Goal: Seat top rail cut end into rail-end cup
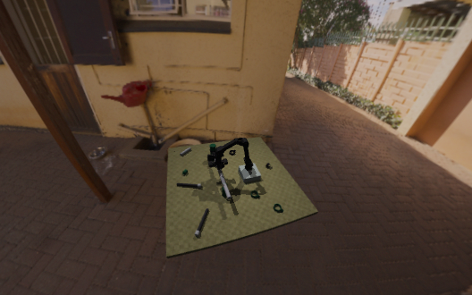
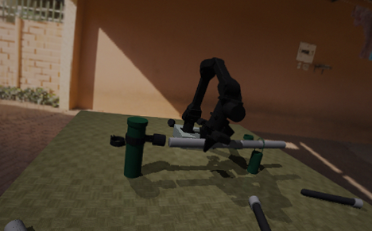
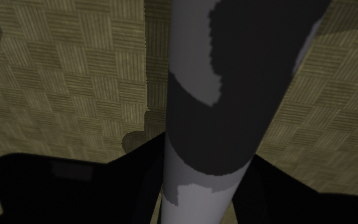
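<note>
The light grey rail (image 1: 226,188) (image 2: 184,143) (image 3: 202,207) is nearly level in the exterior view. Its near end stands just short of the black rail-end cup (image 2: 158,140), at about its height, with a small gap visible. The cup sticks out from the brace band (image 2: 133,138) high on the green big post (image 2: 133,161), below the post cap (image 2: 138,121). The rail's far part passes through the thin loop cap (image 2: 263,142) above the small green post (image 2: 254,163). My gripper (image 2: 211,145) (image 3: 197,141) is shut on the rail around its middle, one finger on each side.
Two dark bars with pale ends, a dark bar (image 1: 189,185) (image 2: 328,197) and another dark bar (image 1: 202,222) (image 2: 263,225), lie on the mat (image 1: 188,243) (image 2: 88,207). A black ring clamp (image 2: 117,140) is beside the big post. Green rings, including one ring (image 1: 281,209), lie near the arm base (image 1: 249,173).
</note>
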`<state>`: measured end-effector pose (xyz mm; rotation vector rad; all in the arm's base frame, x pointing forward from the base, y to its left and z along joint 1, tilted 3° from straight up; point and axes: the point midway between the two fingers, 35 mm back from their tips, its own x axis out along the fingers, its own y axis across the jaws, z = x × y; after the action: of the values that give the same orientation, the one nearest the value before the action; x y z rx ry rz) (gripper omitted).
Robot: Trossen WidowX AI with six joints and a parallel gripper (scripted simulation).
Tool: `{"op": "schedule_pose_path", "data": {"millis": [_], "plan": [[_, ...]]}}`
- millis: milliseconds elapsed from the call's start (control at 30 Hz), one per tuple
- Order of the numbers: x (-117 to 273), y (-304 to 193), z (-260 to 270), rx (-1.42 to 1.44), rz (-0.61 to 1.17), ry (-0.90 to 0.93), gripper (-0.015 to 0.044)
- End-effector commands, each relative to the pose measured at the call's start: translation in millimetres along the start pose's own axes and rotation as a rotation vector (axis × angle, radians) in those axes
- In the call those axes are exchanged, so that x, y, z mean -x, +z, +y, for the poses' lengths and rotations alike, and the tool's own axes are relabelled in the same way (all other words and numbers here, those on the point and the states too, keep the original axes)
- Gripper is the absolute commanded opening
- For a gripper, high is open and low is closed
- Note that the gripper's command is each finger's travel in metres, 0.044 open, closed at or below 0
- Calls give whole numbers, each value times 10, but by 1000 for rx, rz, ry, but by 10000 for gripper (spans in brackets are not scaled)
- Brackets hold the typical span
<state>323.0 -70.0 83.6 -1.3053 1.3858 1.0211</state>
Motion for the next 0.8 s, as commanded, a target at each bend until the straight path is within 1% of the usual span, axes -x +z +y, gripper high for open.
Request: {"op": "schedule_pose_path", "data": {"millis": [0, 767], "plan": [[5, -10, -5, -1, 5, -2, 0], [60, -64, -27, 2, -1, -1, 0]]}}
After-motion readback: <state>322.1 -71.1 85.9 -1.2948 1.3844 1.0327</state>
